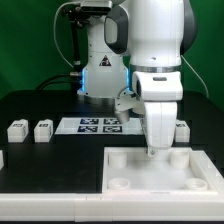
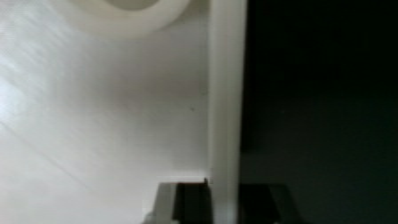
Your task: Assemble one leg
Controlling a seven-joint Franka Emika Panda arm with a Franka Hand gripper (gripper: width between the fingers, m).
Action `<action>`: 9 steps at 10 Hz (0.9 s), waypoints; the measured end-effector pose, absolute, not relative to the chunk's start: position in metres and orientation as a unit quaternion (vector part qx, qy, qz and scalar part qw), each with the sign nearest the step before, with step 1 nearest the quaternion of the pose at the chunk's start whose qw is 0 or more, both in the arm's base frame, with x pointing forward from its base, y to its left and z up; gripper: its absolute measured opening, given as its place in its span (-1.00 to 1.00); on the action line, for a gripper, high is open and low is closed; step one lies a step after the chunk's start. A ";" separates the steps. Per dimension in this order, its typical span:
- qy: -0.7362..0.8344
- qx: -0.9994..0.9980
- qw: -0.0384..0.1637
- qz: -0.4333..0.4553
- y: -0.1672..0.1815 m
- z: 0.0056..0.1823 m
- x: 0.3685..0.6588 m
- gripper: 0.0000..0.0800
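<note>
Four legs in sight, and none of them is in the claw. The outer leg (image 1: 17, 128) and the inner leg (image 1: 42, 129) stand side by side on the black table (image 1: 50, 172), over at the exterior view's left, close together but apart, each lying flat with a blank end facing the camera. The third leg (image 1: 181, 127) sits at the exterior view's right, partly hidden behind the arm.

Between the left pair and that third one lies the marker board (image 1: 98, 124), flat on the table, with the inner leg just beside its end.

Nearer the camera is the big white tabletop (image 1: 150, 176). The gripper (image 1: 156, 150) is down on its far rim, pointing straight down, well apart from all four legs.

From the wrist view, the gripper (image 2: 208, 203) sits right at the raised edge of the tabletop (image 2: 107, 120), where white meets the black table (image 2: 320, 100). One of the fingers (image 2: 178, 205) shows grey on the white side, hard against the rim wall, while the other is dark on dark. Whether they are pinching that rim or merely straddling it, I cannot tell. A round socket (image 2: 134, 5) shows at the tabletop's corner, along the same edge.
</note>
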State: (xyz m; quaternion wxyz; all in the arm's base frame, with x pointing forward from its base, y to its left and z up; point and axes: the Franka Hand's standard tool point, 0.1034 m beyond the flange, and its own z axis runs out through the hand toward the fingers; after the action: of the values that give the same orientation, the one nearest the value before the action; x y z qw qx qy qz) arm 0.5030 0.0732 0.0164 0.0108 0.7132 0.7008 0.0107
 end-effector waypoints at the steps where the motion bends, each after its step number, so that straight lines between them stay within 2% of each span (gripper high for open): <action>1: 0.701 0.713 0.011 0.010 0.073 0.016 0.503 -0.85; 2: 0.701 0.713 0.011 0.010 0.073 0.016 0.503 -0.58; 4: 0.701 0.713 0.011 0.010 0.073 0.016 0.503 0.11; 5: 0.701 0.713 0.011 0.010 0.073 0.016 0.503 0.11; 6: 0.701 0.713 0.011 0.010 0.073 0.016 0.503 0.49; 7: 0.701 0.713 0.010 0.010 0.073 0.016 0.503 0.58; 9: 0.701 0.713 0.010 0.010 0.073 0.016 0.502 0.62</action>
State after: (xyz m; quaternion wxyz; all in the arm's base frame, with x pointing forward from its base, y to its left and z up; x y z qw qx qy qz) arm 0.5025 0.0729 0.0159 0.0105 0.7133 0.7007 0.0102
